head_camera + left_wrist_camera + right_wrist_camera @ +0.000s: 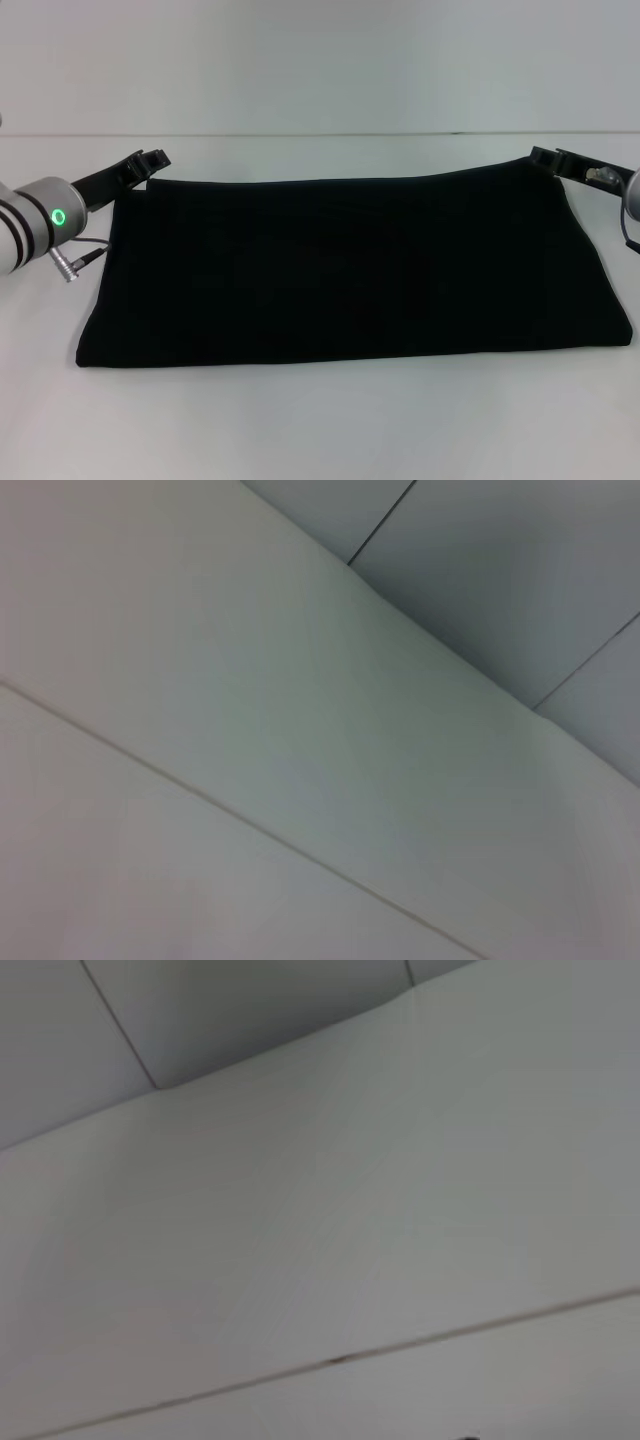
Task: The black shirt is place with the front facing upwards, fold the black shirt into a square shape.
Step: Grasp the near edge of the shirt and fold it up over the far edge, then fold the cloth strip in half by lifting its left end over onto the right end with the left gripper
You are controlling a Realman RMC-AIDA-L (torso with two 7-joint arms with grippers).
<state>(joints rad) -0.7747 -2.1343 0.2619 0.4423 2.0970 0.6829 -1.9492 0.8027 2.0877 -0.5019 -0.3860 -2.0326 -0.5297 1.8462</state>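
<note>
The black shirt (350,270) lies flat on the white table as a wide rectangle, folded over so that no lettering or neck label shows. My left gripper (152,160) is at the shirt's far left corner, low by the cloth. My right gripper (545,157) is at the shirt's far right corner, at the same height. I cannot see whether either one holds the cloth. Both wrist views show only the white table and the wall, with no shirt in them.
The white table (320,430) runs around the shirt, with bare surface in front and behind it. A wall rises beyond the table's far edge (320,133). A cable and plug (80,262) hang at my left wrist next to the shirt's left edge.
</note>
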